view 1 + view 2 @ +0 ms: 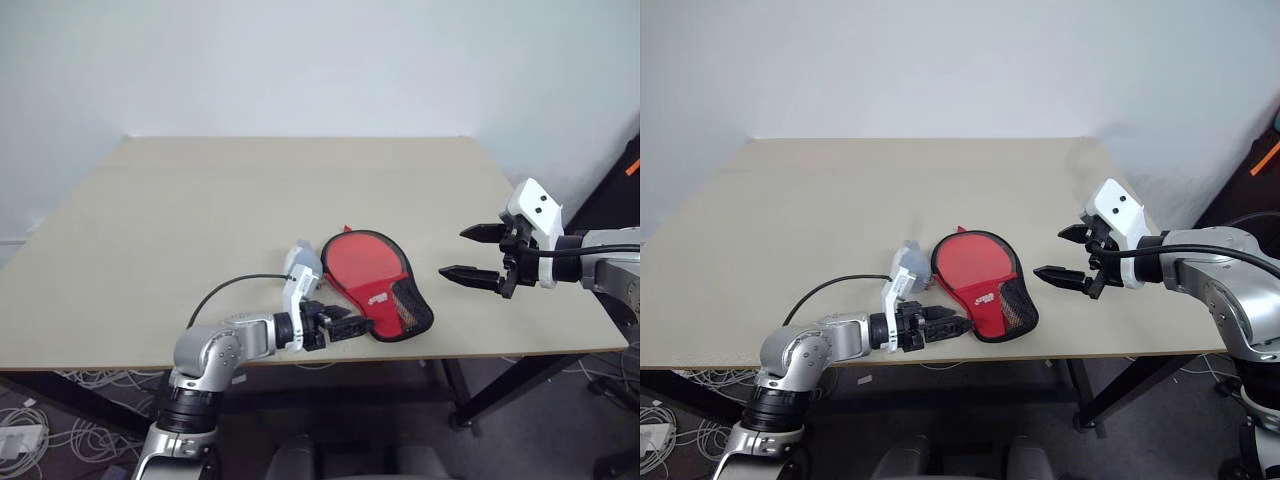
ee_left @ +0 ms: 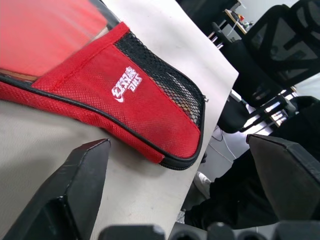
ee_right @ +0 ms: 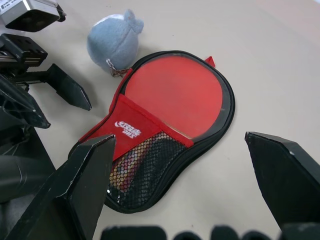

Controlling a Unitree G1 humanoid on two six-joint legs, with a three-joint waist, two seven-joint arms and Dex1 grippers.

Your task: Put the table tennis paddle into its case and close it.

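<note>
While case (image 3: 165,135) lies flat on table (image 1: 200,220) near front edge, paddle (image 3: 175,92) sits inside. Zip looks shut, not certain. Left gripper (image 1: 345,326) spread, beside case; right gripper (image 1: 478,255) spread, above table, empty. Task seems near done.

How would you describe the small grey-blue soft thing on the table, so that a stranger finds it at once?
Look at the beige table, near its front edge, where the red case lies. The grey-blue plush ball rests against the case's round end, beside the left gripper. It alone is fuzzy and pale.
</note>
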